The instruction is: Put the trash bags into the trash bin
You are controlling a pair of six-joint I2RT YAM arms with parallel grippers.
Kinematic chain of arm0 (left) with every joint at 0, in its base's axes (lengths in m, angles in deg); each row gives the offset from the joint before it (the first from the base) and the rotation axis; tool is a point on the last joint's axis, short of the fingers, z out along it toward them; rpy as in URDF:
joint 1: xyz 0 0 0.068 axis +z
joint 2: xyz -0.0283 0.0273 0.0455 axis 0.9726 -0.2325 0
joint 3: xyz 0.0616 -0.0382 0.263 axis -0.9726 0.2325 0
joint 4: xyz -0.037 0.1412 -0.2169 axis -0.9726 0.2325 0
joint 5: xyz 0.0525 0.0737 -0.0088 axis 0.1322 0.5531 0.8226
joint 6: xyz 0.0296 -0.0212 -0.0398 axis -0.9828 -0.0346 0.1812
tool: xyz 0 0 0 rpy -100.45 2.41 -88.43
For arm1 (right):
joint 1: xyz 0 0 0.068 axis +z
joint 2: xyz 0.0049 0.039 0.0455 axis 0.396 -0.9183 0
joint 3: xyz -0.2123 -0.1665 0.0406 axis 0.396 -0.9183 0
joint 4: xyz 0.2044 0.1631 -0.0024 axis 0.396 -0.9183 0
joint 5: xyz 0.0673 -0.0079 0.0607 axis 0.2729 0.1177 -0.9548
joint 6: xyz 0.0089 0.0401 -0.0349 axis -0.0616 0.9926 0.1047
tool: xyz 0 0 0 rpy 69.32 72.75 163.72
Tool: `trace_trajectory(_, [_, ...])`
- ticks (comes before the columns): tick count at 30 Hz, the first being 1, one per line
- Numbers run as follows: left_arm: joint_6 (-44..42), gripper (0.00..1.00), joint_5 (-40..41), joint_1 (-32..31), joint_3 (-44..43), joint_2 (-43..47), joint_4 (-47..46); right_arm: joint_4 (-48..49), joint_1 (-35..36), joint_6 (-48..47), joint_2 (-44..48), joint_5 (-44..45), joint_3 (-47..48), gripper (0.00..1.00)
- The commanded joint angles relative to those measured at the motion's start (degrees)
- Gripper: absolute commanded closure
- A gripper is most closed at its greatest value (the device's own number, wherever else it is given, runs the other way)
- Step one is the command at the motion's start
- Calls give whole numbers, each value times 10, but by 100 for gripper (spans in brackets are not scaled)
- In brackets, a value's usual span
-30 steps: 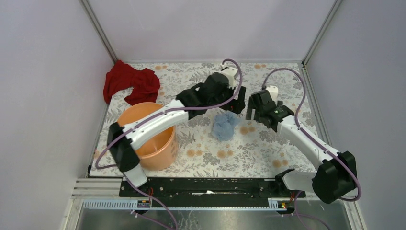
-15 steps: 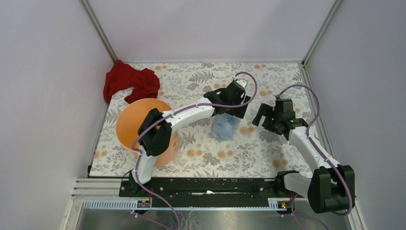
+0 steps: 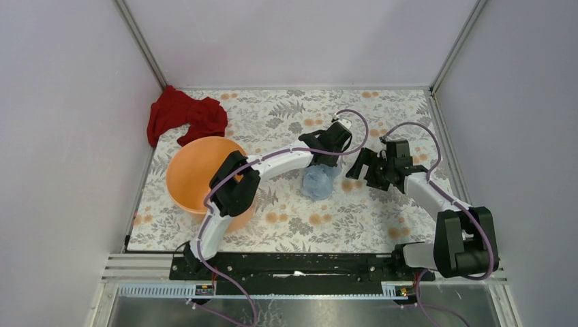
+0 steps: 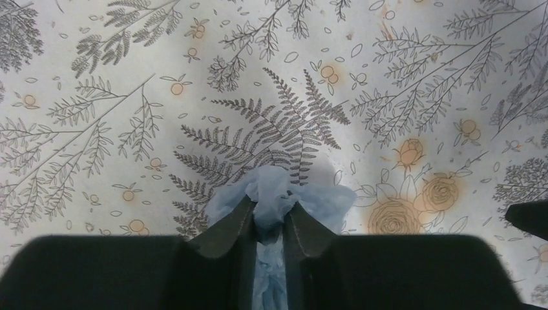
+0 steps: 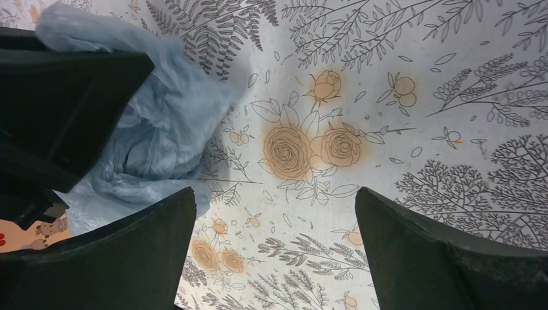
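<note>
The pale blue trash bag lies crumpled on the floral tablecloth, right of the orange trash bin. My left gripper reaches down onto the bag's far edge. In the left wrist view that gripper is shut on a bunched fold of the bag, with film squeezed up between the fingers. My right gripper hovers just right of the bag. It stands open with only tablecloth between its fingers, and the bag lies to its left.
A red cloth is heaped at the back left, behind the bin. The left arm's elbow overlaps the bin's right rim. Grey walls close in the table on three sides. The left gripper's black body fills the right wrist view's left side.
My left arm has stretched down onto the bag and its jaws have closed on the film. The right gripper has swung lower and closer to the bag, still open.
</note>
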Motion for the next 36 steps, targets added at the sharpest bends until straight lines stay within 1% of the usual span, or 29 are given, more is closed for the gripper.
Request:
trace_trajectory(1, [-15,88,27,1,-24,34,-30,47,1,10,-11,-57,-12,0])
trace_trajectory(3, [-20,97,9,1,-5,77,-47,77,1,22,-26,-114,-16,3])
trace_trajectory(4, [-21,100,-4,2,6,99,-54,89,1,34,-35,-135,-17,5])
trace_trajectory(6, [-20,100,-42,5,36,147,-77,115,1,49,-47,-168,-16,7])
trace_trajectory(8, [-20,100,-116,10,72,195,-108,133,1,55,-46,-194,-15,10])
trace_trajectory(10, [-11,100,-175,18,105,238,-135,147,1,60,-32,-213,-15,11])
trace_trajectory(12, [0,100,-227,29,134,273,-158,166,1,65,-13,-254,-13,13])
trace_trajectory(14, [11,100,-259,38,153,298,-171,192,2,79,16,-301,-10,14])
trace_trajectory(16, [22,100,-263,44,165,315,-173,209,4,87,52,-327,-13,13])
trace_trajectory(19, [31,100,-266,46,171,329,-173,192,7,69,110,-334,-8,2])
trace_trajectory(20, [34,100,-270,47,174,332,-175,188,8,64,126,-334,-6,1])
trace_trajectory(24, [49,100,-281,49,177,339,-176,208,22,87,162,-336,5,0])
trace_trajectory(29, [48,100,-316,57,190,356,-188,173,34,91,143,-263,34,1])
trace_trajectory(30, [41,100,-322,58,194,361,-188,178,34,95,133,-262,37,3])
trace_trajectory(32, [33,100,-333,62,201,373,-187,223,35,126,116,-275,33,10])
trace_trajectory(33, [33,100,-344,64,207,378,-190,248,35,143,110,-273,29,16])
trace_trajectory(35, [27,100,-368,68,215,391,-194,279,36,163,100,-265,20,35])
trace_trajectory(36, [23,100,-368,68,219,400,-192,269,37,161,98,-252,21,45])
